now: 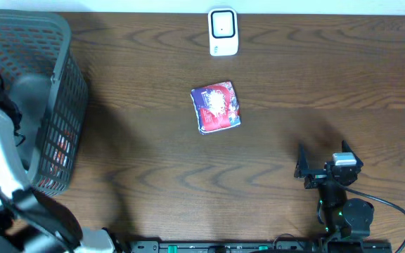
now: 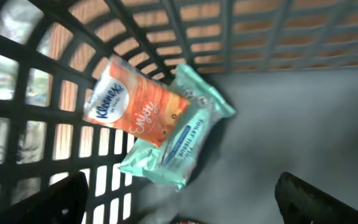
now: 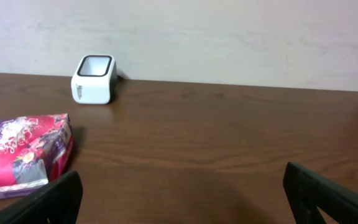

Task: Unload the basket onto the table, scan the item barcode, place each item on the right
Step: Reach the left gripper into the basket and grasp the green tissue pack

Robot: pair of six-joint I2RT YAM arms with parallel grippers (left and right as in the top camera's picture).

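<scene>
Left fingers [image 2: 64, 200] fill the near corners of the wrist view, spread wide with nothing between them. They hang inside the basket [image 1: 67, 105] at the bench's left end, pointed down at its contents.

Item candidates: an orange Kleenex pack [image 2: 135, 102] lies partly over a teal wipes pack [image 2: 188, 143]. Both sit on the grey floor, pushed against the basket's mesh wall. Judgement: the wide opening suits a grab of the top pack across its short side; no contact yet. No barcode shows on either upper face.

A third item, a red-and-purple pack [image 1: 216, 107], lies flat mid-bench, apart from everything. It is on the near side of the white scanner [image 1: 223, 31], which stands at the far edge with its window facing up. Whether this pack has been scanned I cannot tell.

Right fingers [image 3: 39, 202] are equally wide and empty, low over the bench [image 1: 153, 169] at near right, facing scanner and red pack. They are likely parked there to keep the scan path free.
</scene>
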